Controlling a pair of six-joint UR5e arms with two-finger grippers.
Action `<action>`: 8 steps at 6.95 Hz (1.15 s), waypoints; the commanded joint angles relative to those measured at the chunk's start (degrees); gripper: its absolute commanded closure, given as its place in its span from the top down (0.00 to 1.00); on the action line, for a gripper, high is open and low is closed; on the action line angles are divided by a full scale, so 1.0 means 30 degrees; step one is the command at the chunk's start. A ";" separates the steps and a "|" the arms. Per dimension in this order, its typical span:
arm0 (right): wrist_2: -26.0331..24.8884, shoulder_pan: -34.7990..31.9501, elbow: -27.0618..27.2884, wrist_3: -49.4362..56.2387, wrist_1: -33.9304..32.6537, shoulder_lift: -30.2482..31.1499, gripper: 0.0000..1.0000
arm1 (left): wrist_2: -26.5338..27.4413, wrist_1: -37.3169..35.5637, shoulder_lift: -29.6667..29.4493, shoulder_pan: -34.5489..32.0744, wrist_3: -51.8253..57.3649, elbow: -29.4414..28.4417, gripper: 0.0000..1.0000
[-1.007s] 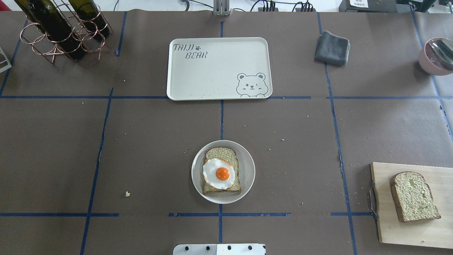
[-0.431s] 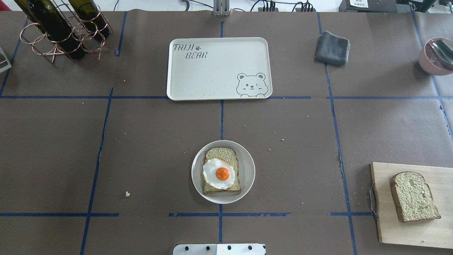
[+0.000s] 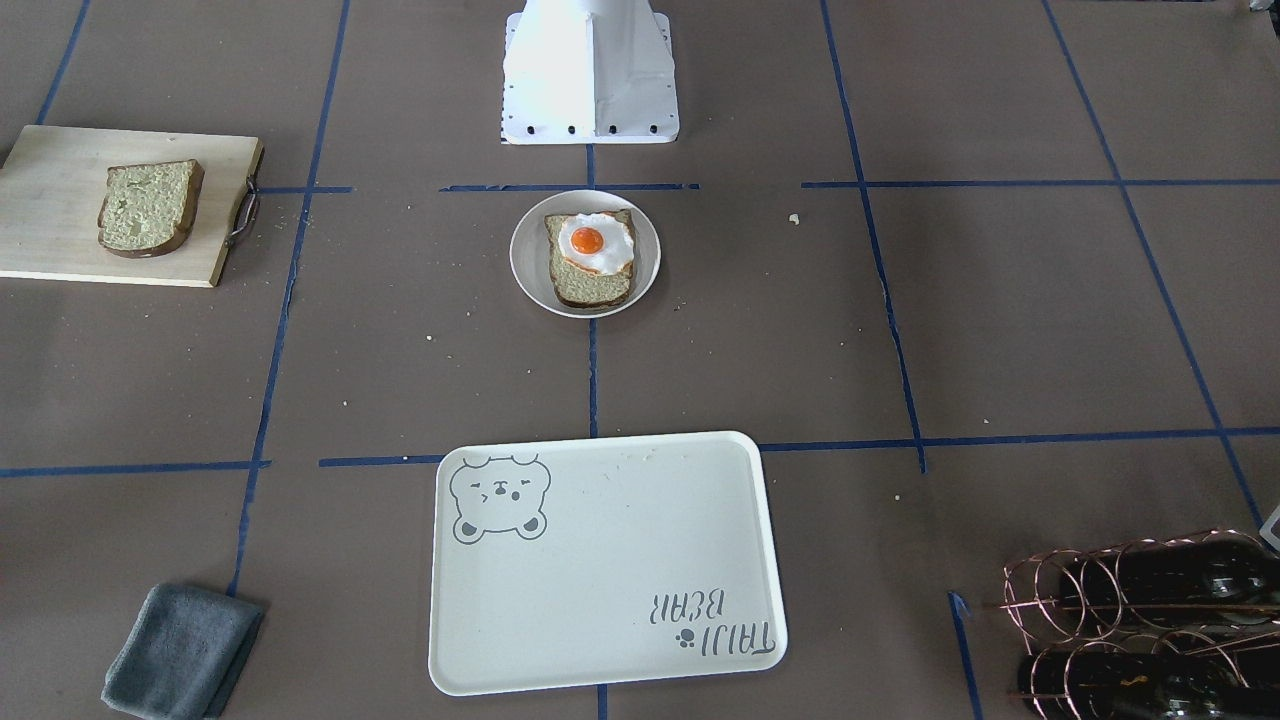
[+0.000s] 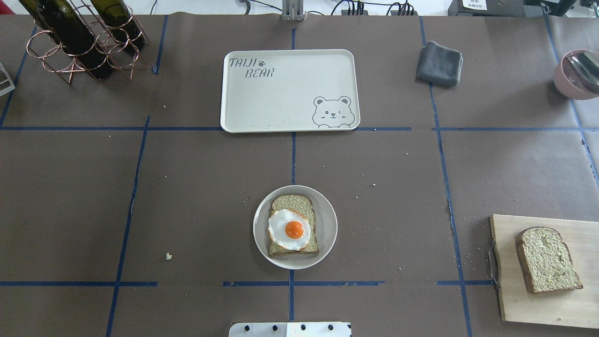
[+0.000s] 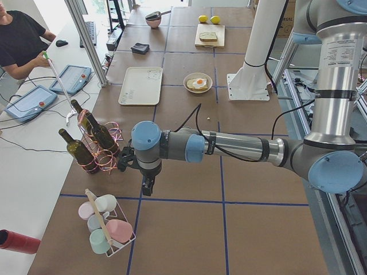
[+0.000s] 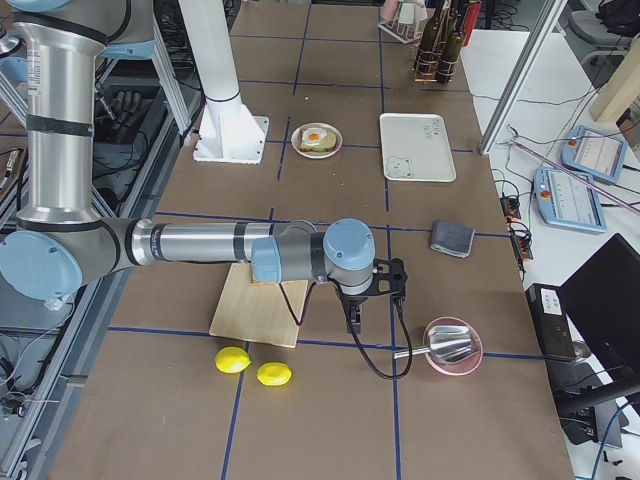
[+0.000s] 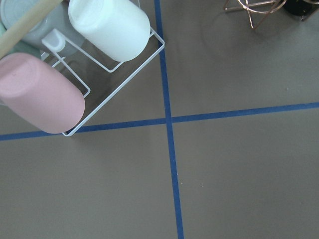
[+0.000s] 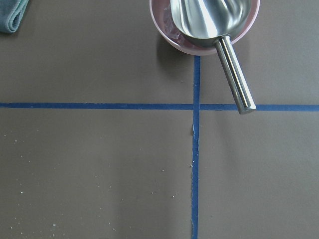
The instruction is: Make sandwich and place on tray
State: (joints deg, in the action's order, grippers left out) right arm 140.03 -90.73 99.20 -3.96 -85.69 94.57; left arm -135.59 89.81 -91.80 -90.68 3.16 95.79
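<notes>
only side views show left fingers [image 5: 148, 186] and right fingers [image 6: 353, 318]; cannot tell if open or closed; both gripping nothing.

Bread slice [image 4: 292, 202], tan crumb, dark crust, flat on plate [image 4: 327, 224]; fried egg [image 4: 286, 230] on it, yolk up. Second slice [image 4: 547, 260] bare, flat on board [image 4: 529, 304], near the jaws of the right gripper [image 6: 352, 320]. Tray [image 4: 281, 93] cream-white, bear drawing, flat. Tray and egg-topped slice well apart from those jaws and from the left gripper [image 5: 148, 188].

Wine rack [image 4: 77, 51] w/ bottles [image 4: 63, 25], grey cloth [image 4: 439, 63], pink bowl [image 4: 565, 85] w/ metal scoop [image 8: 209, 15], 2 lemons [image 6: 232, 359] nr wooden board [image 4: 552, 304].
</notes>
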 commanded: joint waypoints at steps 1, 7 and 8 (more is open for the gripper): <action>0.0225 0.1177 -0.0049 -0.0086 0.0056 -0.1257 1.00 | -0.0095 0.1603 -0.0747 0.0897 0.0002 -0.0056 1.00; 0.0468 0.4660 0.1292 -0.5994 0.1342 -0.2373 1.00 | -0.0126 0.6026 -0.3030 0.2157 -0.0346 -0.3391 1.00; 0.0232 0.5188 0.1820 -0.7020 0.1955 -0.1938 1.00 | -0.0038 0.6445 -0.3062 0.2653 -0.2235 -0.2757 1.00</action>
State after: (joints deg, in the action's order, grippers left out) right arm 141.73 -77.28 102.70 -21.06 -81.63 87.78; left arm -135.93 106.65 -100.28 -84.16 1.08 87.15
